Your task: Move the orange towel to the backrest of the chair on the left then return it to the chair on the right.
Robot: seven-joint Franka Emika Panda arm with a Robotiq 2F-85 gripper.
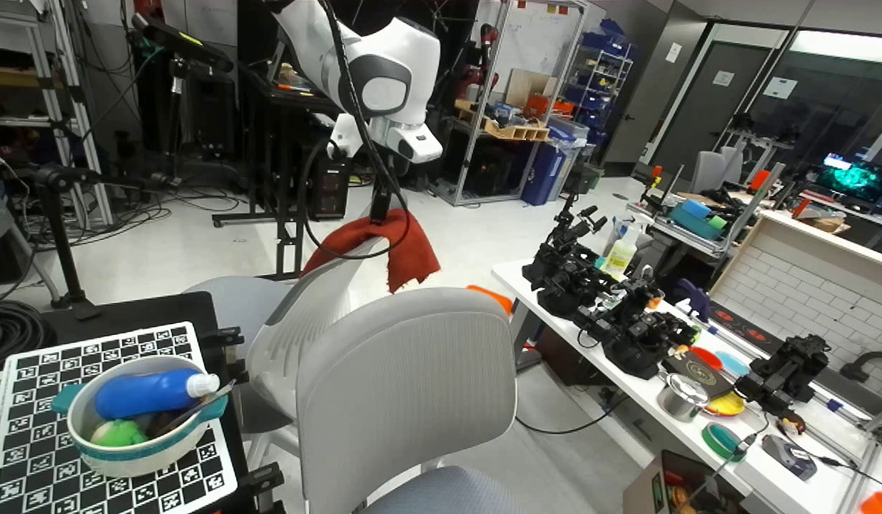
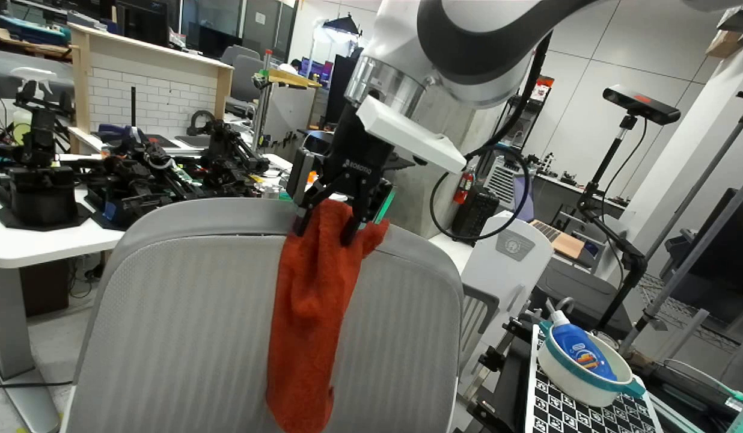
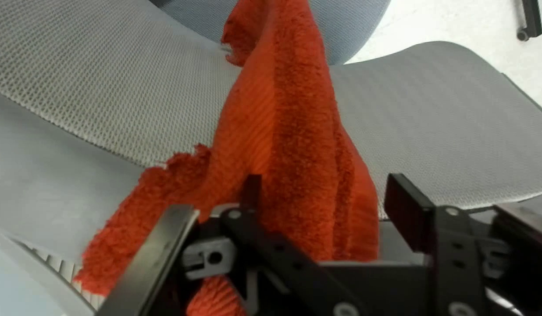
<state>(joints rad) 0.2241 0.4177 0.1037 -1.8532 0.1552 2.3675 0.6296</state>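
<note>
The orange towel (image 1: 405, 246) is draped over the top edge of the backrest of a grey chair (image 1: 305, 314). In an exterior view one end of the towel (image 2: 305, 319) hangs long down the mesh backrest (image 2: 185, 325). A second grey chair (image 1: 412, 357) stands beside it. My gripper (image 2: 324, 230) points down at the top of the backrest, with its fingers on either side of the bunched towel. In the wrist view the gripper (image 3: 327, 193) is open. The towel (image 3: 297, 145) lies between and under the fingers, and the right finger is apart from it.
A black stand holds a checkered board (image 1: 34, 442) with a white and teal pot (image 1: 141, 460) and a blue bottle (image 1: 145, 392). A white table (image 1: 626, 392) carries several black robot arms. A cable (image 2: 522, 198) loops from my arm.
</note>
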